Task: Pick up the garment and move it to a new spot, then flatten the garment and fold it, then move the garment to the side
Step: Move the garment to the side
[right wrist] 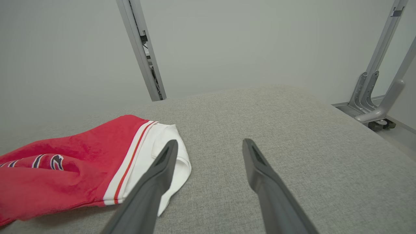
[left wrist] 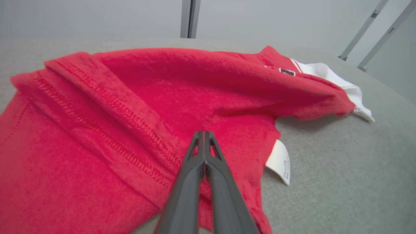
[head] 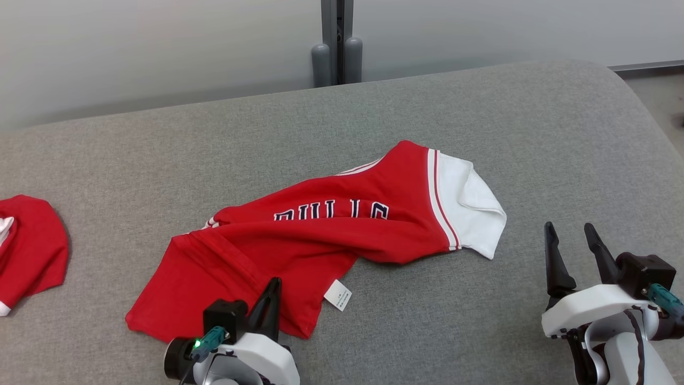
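Note:
The garment (head: 320, 235) is a red jersey with dark lettering and a white sleeve, lying crumpled across the grey padded surface (head: 507, 107). My left gripper (head: 273, 286) sits at its near hem with the fingers pressed together. In the left wrist view the left gripper (left wrist: 203, 133) is shut, its tips above the red garment (left wrist: 146, 84) beside a stitched fold. My right gripper (head: 569, 232) stands open over bare surface, to the right of the white sleeve. The right wrist view shows the right gripper (right wrist: 209, 144) with nothing between its fingers and the garment (right wrist: 65, 169) to its left.
Another red garment (head: 29, 246) lies at the left edge. A white label (head: 338, 294) sticks out from the jersey's near edge. A grey post (head: 336, 43) stands behind the surface against a pale wall. The surface's rounded right edge (head: 646, 117) drops to the floor.

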You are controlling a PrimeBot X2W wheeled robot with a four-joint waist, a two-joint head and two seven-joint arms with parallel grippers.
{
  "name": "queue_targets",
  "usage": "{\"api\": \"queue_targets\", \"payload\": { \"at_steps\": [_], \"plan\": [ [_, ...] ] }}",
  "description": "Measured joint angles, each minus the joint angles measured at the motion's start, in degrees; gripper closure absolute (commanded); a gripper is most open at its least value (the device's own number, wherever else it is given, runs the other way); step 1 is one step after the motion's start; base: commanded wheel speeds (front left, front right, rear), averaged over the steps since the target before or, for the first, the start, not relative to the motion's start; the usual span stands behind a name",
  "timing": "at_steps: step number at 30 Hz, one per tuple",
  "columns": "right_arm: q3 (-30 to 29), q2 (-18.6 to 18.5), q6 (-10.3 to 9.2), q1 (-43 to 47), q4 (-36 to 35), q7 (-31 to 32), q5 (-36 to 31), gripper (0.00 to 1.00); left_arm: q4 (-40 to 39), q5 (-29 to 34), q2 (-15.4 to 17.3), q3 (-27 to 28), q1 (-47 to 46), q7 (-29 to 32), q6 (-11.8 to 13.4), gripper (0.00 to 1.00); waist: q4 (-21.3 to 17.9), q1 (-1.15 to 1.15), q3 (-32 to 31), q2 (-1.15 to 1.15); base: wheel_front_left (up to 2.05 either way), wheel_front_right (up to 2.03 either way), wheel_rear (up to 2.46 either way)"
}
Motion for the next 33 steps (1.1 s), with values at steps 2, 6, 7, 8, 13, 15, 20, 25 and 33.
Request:
{"api": "queue_targets", "payload": {
  "at_steps": [2, 6, 7, 8, 13, 15, 20, 25, 33],
  "plan": [
    [0.0, 0.0, 0.00, -0.2, 0.1, 0.0, 0.0, 0.00, -0.2, 0.0, 0.0, -0.7, -0.5, 0.0, 0.3, 0.00, -0.1, 0.00, 0.1, 0.00, 0.00, 0.00, 0.00],
    [-0.3, 0.0, 0.00, -0.3, 0.6, 0.0, 0.0, 0.00, 1.9, -0.2, 0.0, -3.2, -1.4, 0.0, 1.8, 0.00, -0.5, 0.00, 0.5, 0.00, 0.00, 0.00, 0.00],
    [-0.4, 0.0, 0.00, -0.3, 0.7, 0.0, 0.0, 0.00, 2.1, -0.4, 0.0, -3.5, -1.6, 0.0, 2.1, 0.00, -0.6, 0.00, 0.6, 0.00, 0.00, 0.00, 0.00],
    [-0.5, 0.0, 0.00, -0.3, 0.9, 0.0, 0.0, 0.00, 2.7, -0.3, 0.0, -4.1, -2.0, 0.0, 2.7, 0.00, -0.7, 0.00, 0.6, 0.00, 0.00, 0.00, 0.00],
    [-1.2, 0.0, 0.00, -0.3, 1.4, 0.0, 0.0, 0.00, 4.4, -0.2, 0.0, -4.8, -2.5, 0.0, 4.4, 0.00, -0.7, 0.00, 0.9, 0.00, 0.00, 0.00, 0.00],
    [-1.4, 0.0, 0.00, -0.3, 1.5, 0.0, 0.0, 0.00, 5.1, 0.0, 0.0, -5.0, -2.5, 0.0, 4.8, 0.00, -0.4, 0.00, 1.0, 0.00, 0.00, 0.00, 0.00],
    [-1.3, 0.0, 0.00, -0.3, 1.9, 0.0, 0.1, 0.00, 6.2, 0.0, 0.0, -5.2, -2.5, 0.0, 5.0, 0.12, 0.3, 0.00, 1.1, 0.00, 0.00, 0.00, 0.00],
    [-1.3, 0.0, 0.00, -0.4, 1.8, 0.0, 0.3, 0.00, 5.6, -0.5, 0.0, -4.8, -2.4, 0.0, 5.2, 1.00, 1.2, 0.00, 1.2, 0.00, 0.00, 0.00, 0.00],
    [-1.3, 0.0, 0.00, -0.4, 1.9, 0.0, 0.6, 0.00, 2.2, 1.4, 0.1, 0.3, -1.2, 0.0, 4.9, 1.00, 2.2, 0.00, 0.3, 0.00, 0.00, 0.00, 0.00]
  ]
}}
